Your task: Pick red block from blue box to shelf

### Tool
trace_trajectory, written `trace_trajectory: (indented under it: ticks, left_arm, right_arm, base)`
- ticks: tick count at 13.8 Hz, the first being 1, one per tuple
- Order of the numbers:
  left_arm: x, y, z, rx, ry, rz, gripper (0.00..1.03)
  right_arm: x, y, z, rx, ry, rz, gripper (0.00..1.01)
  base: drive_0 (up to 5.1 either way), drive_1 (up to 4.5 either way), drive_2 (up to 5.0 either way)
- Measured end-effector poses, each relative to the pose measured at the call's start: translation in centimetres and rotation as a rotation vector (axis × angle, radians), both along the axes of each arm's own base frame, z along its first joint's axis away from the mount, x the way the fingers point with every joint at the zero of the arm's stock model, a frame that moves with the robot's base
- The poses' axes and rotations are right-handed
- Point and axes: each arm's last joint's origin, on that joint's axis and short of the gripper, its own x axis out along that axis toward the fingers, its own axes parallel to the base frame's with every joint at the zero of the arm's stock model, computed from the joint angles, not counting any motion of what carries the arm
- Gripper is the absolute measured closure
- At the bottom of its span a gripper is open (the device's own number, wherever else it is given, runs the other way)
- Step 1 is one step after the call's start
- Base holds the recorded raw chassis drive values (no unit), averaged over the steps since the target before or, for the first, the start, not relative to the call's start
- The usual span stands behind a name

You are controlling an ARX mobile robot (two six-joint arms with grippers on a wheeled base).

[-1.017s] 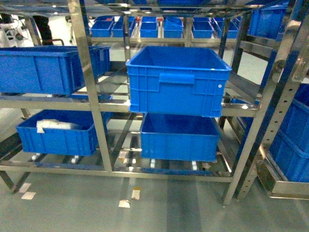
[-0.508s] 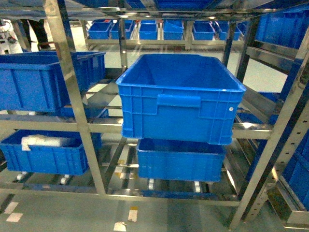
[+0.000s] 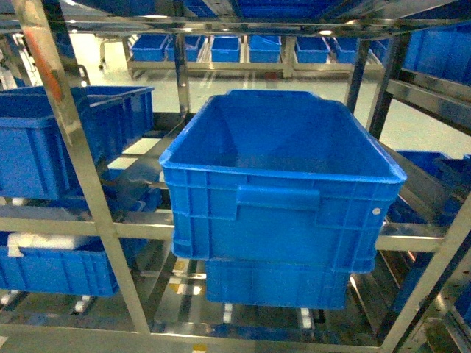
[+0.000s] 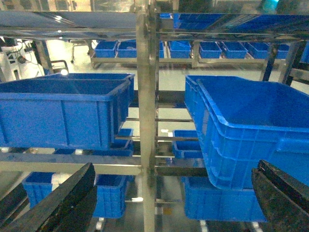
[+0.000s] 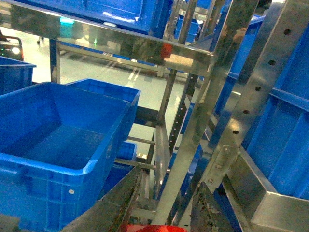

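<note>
Filling the head view from 9 to 3 o'clock: the shiny stainless-steel shelf (image 3: 99,220), with perforated posts and open rail levels. At the centre of it sits a big bright blue ribbed plastic crate (image 3: 280,220) on the middle tier, open-topped and seemingly empty, with more crates at 9 o'clock and beneath at 6 o'clock. No sign of the pale turquoise blue box in any view.

In the left wrist view, the left gripper (image 4: 175,169) is spread wide, one black finger at 7 o'clock and one at 5 o'clock, with nothing between them.

In the right wrist view, the right gripper (image 5: 169,179) points toward the crate's near corner and the upright at 12 o'clock. Its fingers appear closed on the small glossy red plastic block (image 5: 153,228), only a sliver of which shows at 6 o'clock.

Judged step: carrying the red block in to the shelf.

To do it well:
- Keep the clamp firm, since the smooth plastic may slip.
- Steer toward 10 o'clock, over the crate rim and clear of the steel post at 1 o'clock.
- Lower inside the walls before letting go, to avoid a bounce.
- Hold the idle left arm back from the central post.
</note>
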Motion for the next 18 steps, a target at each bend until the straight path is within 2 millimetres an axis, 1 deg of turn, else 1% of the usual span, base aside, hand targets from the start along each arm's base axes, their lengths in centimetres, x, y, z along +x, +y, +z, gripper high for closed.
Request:
trace_trajectory:
  ticks: [5,18]
  left_arm:
    - [0.00,0.00,0.01,0.000,-0.002,0.000,0.05]
    - [0.00,0.00,0.00,0.000,0.000,0.000,0.05]
  right_arm:
    - [0.00,0.00,0.02,0.000,-0.002,0.000,0.74]
    - [0.00,0.01,0.01,0.000,-0.001,0.001,0.74]
  base:
    - [0.0,3.67,-3.7]
    - [0.0,0.00,0.0]
